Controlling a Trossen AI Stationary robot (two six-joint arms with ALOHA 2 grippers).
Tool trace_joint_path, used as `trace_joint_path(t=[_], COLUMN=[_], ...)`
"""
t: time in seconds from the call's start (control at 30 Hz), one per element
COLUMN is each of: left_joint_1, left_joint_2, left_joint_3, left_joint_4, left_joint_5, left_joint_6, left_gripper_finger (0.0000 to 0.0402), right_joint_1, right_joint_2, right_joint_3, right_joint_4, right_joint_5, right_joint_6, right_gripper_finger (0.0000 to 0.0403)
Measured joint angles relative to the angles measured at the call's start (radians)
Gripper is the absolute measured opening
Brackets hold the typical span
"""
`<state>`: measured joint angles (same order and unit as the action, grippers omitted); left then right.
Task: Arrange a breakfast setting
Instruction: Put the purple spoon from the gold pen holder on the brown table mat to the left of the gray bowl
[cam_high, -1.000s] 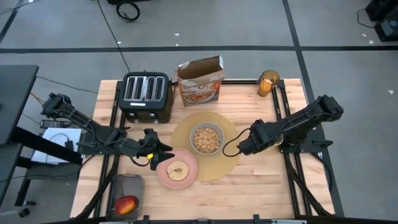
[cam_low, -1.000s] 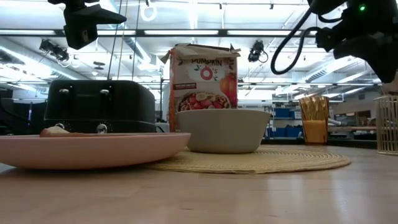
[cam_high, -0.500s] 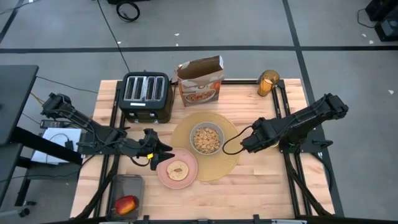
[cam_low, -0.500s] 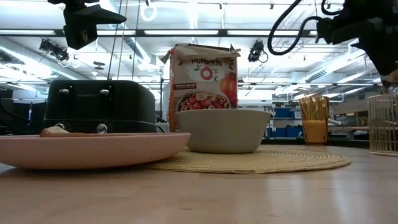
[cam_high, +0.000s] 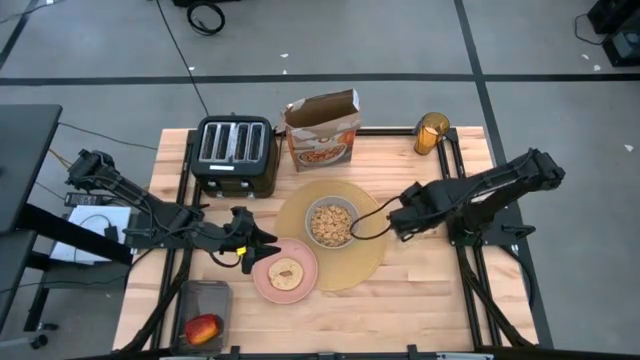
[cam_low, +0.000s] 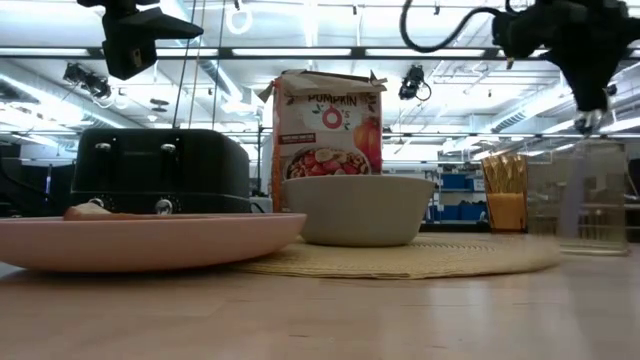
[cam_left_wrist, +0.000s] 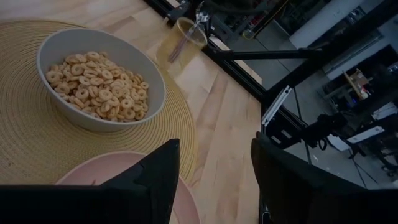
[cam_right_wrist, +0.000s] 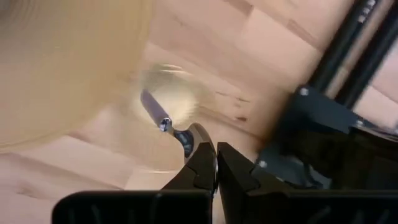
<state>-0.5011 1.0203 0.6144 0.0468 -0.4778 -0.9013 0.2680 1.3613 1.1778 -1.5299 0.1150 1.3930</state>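
A grey bowl of cereal stands on the round tan placemat. A toasted bread round lies on the pink plate at the mat's near left. My left gripper is open and empty at the plate's left rim. My right gripper is at the mat's right edge, shut on the metal spoon, which reaches down into a clear glass. The amber glass stands at the far right corner. The apple lies in a dark tray. My right gripper pinches the spoon's upper end between its two shut fingers, coming from above and pointing down. The spoon slants down into the clear glass. Whether the glass stands on the table or hangs clear, I cannot tell.
A black toaster and an open cereal box stand along the far edge. The dark tray sits at the near left. Black frame rails run along the table's right side. Bare wood lies near the front right.
My right gripper has moved toward the table's far edge, along the placemat's right rim. In the low view the clear glass under it has come along, from the right side toward the placemat, and shows blurred.
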Motion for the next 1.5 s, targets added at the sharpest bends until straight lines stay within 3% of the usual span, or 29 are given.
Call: trace_joint_path(t=[0.37,0.53,0.73,0.97,1.13,1.3,1.5], left_joint_1=[-0.009,-0.006,-0.006,-0.031,-0.033,0.033,0.152], left_joint_2=[0.001,0.001,0.001,0.002,0.025,0.101,0.281], left_joint_3=[0.0,0.0,0.0,0.0,-0.001,0.018,0.222], left_joint_4=[0.001,0.002,0.002,0.003,0.098,0.342,0.358], left_joint_5=[0.0,0.0,0.0,0.0,-0.035,-0.063,-0.058], left_joint_6=[0.004,0.007,-0.003,-0.007,-0.017,0.029,0.155], left_gripper_finger=[0.0204,0.0204,0.0204,0.0204,0.0204,0.0204,0.0204], right_joint_1=[-0.049,-0.09,-0.172,-0.253,-0.296,-0.301,-0.294], right_joint_2=[-0.074,-0.093,-0.093,-0.092,-0.093,-0.093,-0.093], right_joint_3=[0.032,0.067,0.067,0.079,0.2,0.344,0.542], right_joint_4=[-0.031,-0.035,-0.039,-0.043,-0.041,-0.041,-0.041], right_joint_5=[-0.005,0.067,0.108,0.173,0.153,0.05,0.029], right_joint_6=[-0.122,-0.24,-0.538,-1.007,-1.251,-1.393,-1.53], right_gripper_finger=[0.001,0.001,0.001,0.001,0.001,0.001,0.001])
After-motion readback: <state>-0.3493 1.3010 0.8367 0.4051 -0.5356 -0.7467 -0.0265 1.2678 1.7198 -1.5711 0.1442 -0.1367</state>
